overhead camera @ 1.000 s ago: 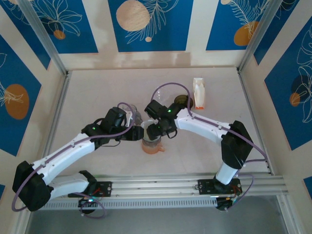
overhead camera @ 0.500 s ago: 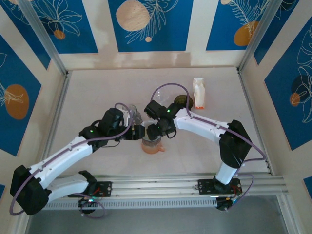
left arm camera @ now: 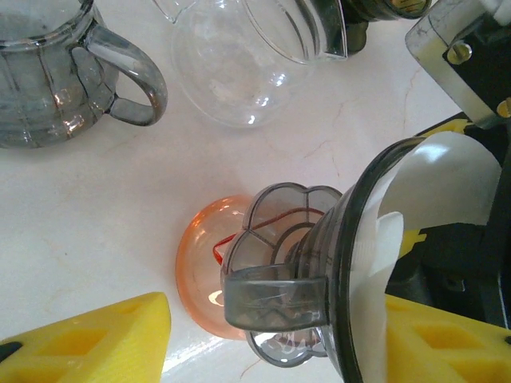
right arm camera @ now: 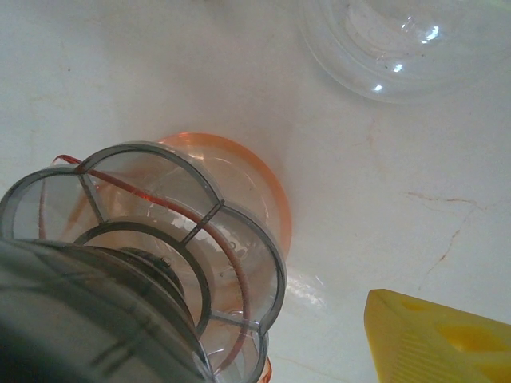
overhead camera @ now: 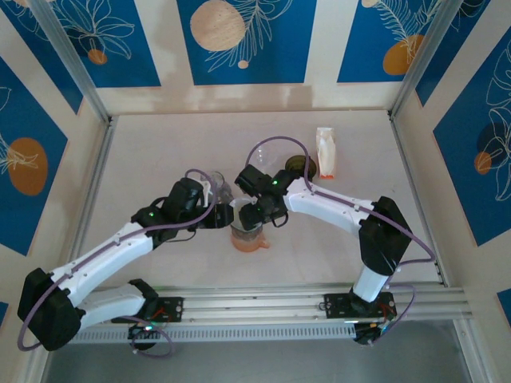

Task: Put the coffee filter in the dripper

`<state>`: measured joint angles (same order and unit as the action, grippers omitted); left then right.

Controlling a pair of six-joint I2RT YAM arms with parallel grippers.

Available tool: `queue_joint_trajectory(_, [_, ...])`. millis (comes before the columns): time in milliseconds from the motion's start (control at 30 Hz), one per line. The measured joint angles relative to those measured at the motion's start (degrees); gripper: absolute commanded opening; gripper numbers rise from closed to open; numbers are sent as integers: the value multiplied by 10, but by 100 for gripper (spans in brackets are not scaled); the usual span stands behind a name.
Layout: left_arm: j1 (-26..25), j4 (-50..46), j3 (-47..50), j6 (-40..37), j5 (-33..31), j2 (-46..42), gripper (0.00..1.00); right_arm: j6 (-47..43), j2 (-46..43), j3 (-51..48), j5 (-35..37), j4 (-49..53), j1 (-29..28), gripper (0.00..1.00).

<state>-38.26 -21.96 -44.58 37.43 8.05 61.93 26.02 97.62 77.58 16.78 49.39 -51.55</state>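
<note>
A smoky grey clear dripper [left arm camera: 319, 263] stands on an orange cup [left arm camera: 200, 263] mid-table, also visible as dripper [overhead camera: 249, 227]. The white coffee filter [left arm camera: 443, 179] sits inside the dripper, one flap rising above its rim. My left gripper [left arm camera: 263, 351] is open and straddles the dripper's handle; its left finger [left arm camera: 88, 343] stands clear and its right finger [left arm camera: 447, 343] is behind the rim and filter. My right gripper [overhead camera: 255, 214] hovers over the dripper's far side. Its one visible finger [right arm camera: 439, 343] is apart from the dripper [right arm camera: 144, 271]; the other is hidden behind it.
A glass carafe [left arm camera: 239, 64] and a grey mug [left arm camera: 56, 72] stand just behind the dripper. A white bag [overhead camera: 326, 152] and a dark round lid [overhead camera: 297, 165] lie at the back right. Both arms meet over the table's middle.
My left gripper moved slightly right toward the dripper, then drew back a little to the left. The right arm and the dripper have barely moved.
</note>
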Motion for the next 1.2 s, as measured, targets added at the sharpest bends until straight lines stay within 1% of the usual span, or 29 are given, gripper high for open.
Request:
queue_joint_trajectory(400, [0, 1, -1, 0, 0, 0, 60, 0, -11, 0, 12, -14, -1, 72])
queue_joint_trajectory(633, [0, 1, -1, 0, 2, 0, 60, 3, -78, -3, 11, -30, 8, 72])
queue_joint_trajectory(867, [0, 2, 0, 2, 4, 1, 60, 18, -154, -56, 10, -37, 33, 72])
queue_joint_trajectory(1033, [0, 2, 0, 2, 4, 1, 60, 26, -161, -83, 10, -39, 38, 72])
queue_joint_trajectory(1200, [0, 2, 0, 2, 4, 1, 60, 28, -161, -86, 9, -47, 38, 72])
